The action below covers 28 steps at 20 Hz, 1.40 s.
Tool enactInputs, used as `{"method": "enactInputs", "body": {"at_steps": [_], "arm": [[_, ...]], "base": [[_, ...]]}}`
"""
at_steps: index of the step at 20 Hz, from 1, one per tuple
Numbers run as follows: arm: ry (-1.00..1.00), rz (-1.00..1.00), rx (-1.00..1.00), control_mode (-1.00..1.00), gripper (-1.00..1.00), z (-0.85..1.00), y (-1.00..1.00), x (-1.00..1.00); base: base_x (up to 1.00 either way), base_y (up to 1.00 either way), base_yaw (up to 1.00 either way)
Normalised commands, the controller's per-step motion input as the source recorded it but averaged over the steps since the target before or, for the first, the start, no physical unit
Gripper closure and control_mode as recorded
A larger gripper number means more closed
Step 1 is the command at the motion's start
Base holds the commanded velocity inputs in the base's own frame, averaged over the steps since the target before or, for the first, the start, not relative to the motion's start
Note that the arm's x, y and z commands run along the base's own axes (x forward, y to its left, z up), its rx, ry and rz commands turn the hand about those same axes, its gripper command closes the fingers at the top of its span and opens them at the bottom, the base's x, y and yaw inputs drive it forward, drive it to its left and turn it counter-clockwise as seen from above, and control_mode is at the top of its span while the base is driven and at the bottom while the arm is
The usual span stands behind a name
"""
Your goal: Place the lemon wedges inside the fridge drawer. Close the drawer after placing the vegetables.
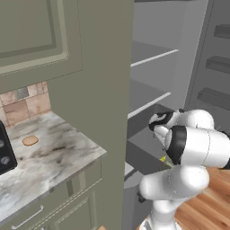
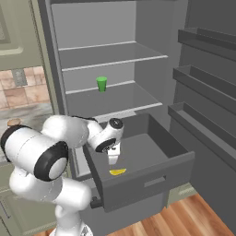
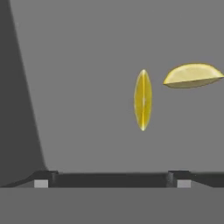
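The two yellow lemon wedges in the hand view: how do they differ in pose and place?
The narrow yellow lemon wedge shows as a slim spindle, long along the picture's height, pointed at both ends; the broad yellow lemon wedge lies crosswise, showing a domed side. The narrow one sits nearer the picture's middle, the broad one at its right edge. They lie apart. Both are bright yellow and rest on the dark grey fridge drawer floor.

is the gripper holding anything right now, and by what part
Nothing is held. The gripper is open over the fridge drawer, and both lemon wedges lie loose on the drawer floor, clear of the fingertips.
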Motion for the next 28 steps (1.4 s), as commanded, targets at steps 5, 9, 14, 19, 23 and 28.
{"method": "enactInputs", "body": {"at_steps": [5,9,14,19,23,28], "arm": [[0.00,-0.03,0.00,-1.00,-1.00,1.00,-0.10,-0.02],[0.00,0.00,0.00,-1.00,-1.00,0.69,-0.46,-0.21],[-0.01,-0.01,0.00,-1.00,-1.00,0.40,-0.68,-0.51],[-0.03,-0.02,0.03,-1.00,-1.00,0.00,-0.76,-0.87],[-0.01,0.00,0.05,-1.00,-1.00,-0.07,-0.75,-0.77],[-0.04,0.00,0.09,-1.00,-1.00,-0.48,-0.73,-0.63]], "base": [[0.00,0.00,0.00],[0.00,0.00,0.00],[0.00,0.00,0.00],[0.00,0.00,0.00],[0.00,0.00,0.00],[0.00,0.00,0.00]]}}
